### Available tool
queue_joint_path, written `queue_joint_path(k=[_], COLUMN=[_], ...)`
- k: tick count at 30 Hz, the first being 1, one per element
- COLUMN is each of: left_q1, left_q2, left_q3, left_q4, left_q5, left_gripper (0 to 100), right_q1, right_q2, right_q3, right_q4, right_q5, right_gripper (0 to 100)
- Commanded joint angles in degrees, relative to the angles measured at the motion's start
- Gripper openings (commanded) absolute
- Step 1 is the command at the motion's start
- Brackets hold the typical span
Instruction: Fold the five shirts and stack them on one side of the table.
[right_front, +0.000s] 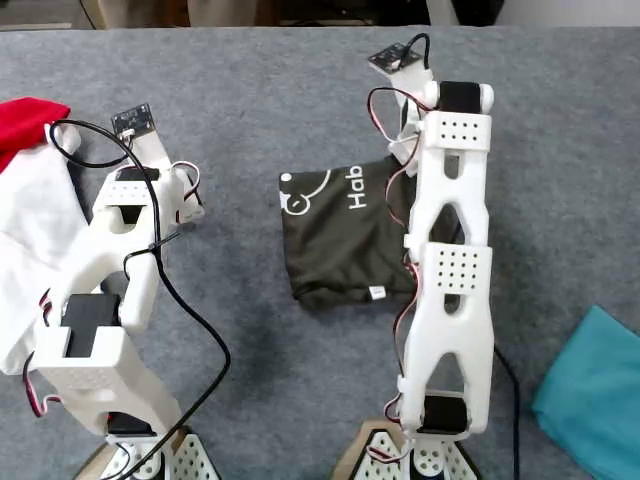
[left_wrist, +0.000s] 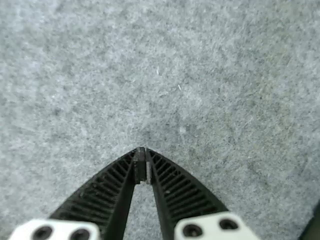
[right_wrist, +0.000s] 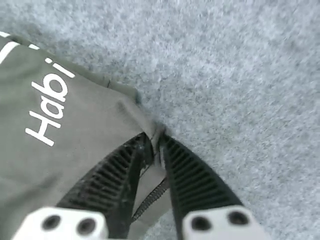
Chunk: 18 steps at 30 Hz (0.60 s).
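My right end effector pinches a corner of the black shirt, likely to pull a fold across, while my left end effector sits closed and empty, well apart from that shirt.

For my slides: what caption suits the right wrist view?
The right gripper pinches the dark shirt at its edge on the grey table.

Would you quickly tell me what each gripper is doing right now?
Left gripper: closed, holding nothing.
Right gripper: closed on the dark shirt edge.
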Motion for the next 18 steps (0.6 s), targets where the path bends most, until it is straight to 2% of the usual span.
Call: queue_joint_path(k=[1,6,10,13,18], left_q1=[0.35,1.76,7.12,12.22,17.41], left_q2=[-0.4,-0.84,-1.01,-0.92,-0.48], left_q3=[-2.81,-3.25,-5.8,-14.24,-25.85], left_q4=[0.53,0.62,3.08,10.9,15.03], left_q5=[0.09,0.09,0.09,0.26,0.53], left_gripper=[2,2,2,2,2], right_q1=[-0.57,0.04,1.36,1.63,1.19], right_q2=[-2.77,-9.36,-18.51,-28.09,-44.7], right_q3=[-4.44,-5.05,0.4,11.91,37.41], right_q4=[0.97,1.41,1.49,1.49,1.14], right_q5=[-0.09,-0.35,-0.35,-0.44,-0.44], right_gripper=[16.3,18.2,14.9,0.0,0.5])
